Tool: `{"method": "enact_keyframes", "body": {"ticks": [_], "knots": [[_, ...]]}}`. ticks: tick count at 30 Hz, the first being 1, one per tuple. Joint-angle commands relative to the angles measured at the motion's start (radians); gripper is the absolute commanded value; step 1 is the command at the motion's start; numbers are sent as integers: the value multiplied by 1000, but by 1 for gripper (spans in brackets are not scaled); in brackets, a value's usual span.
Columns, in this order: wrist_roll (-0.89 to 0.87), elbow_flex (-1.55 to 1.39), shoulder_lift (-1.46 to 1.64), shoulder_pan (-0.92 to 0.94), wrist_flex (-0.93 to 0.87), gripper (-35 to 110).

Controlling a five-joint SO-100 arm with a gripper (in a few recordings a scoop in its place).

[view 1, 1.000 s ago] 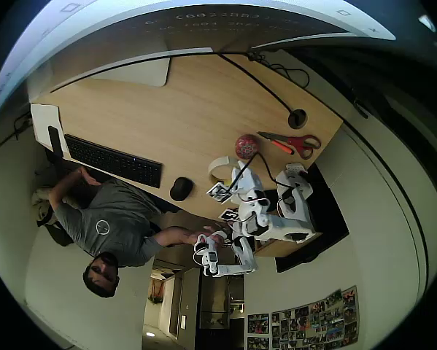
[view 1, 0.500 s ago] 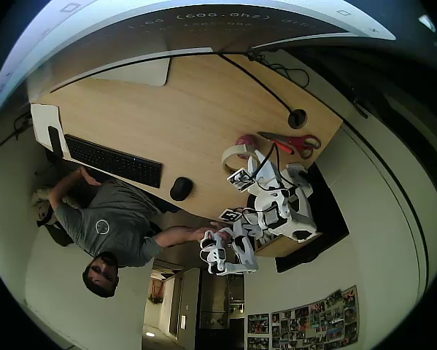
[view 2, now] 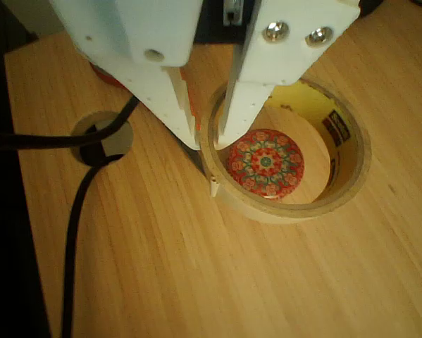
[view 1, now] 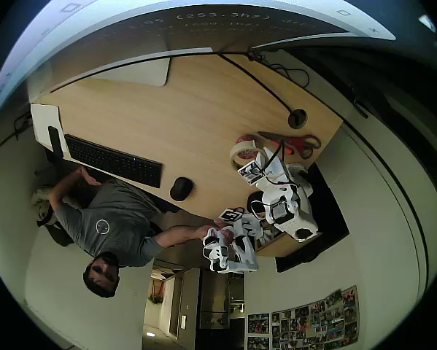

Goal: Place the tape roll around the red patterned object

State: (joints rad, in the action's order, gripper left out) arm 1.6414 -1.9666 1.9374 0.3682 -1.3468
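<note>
The claw (view 2: 209,141) is clamped on the tape roll's (view 2: 351,165) wall, the red patterned object (view 2: 265,163) showing inside its ring above the wooden surface (view 2: 196,267).

Count on the table (view 1: 167,109):
One tape roll (view 2: 337,151), one red patterned object (view 2: 265,163), one scissors (view 1: 295,141), one keyboard (view 1: 112,160), one mouse (view 1: 180,189).
</note>
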Motion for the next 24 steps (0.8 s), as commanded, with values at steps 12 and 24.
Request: {"method": "enact_keyframes", "body": {"ticks": [12,24], "knots": [[-2,-67,64,-23,26,0],[-18,-146,15,-43,129,0]]}}
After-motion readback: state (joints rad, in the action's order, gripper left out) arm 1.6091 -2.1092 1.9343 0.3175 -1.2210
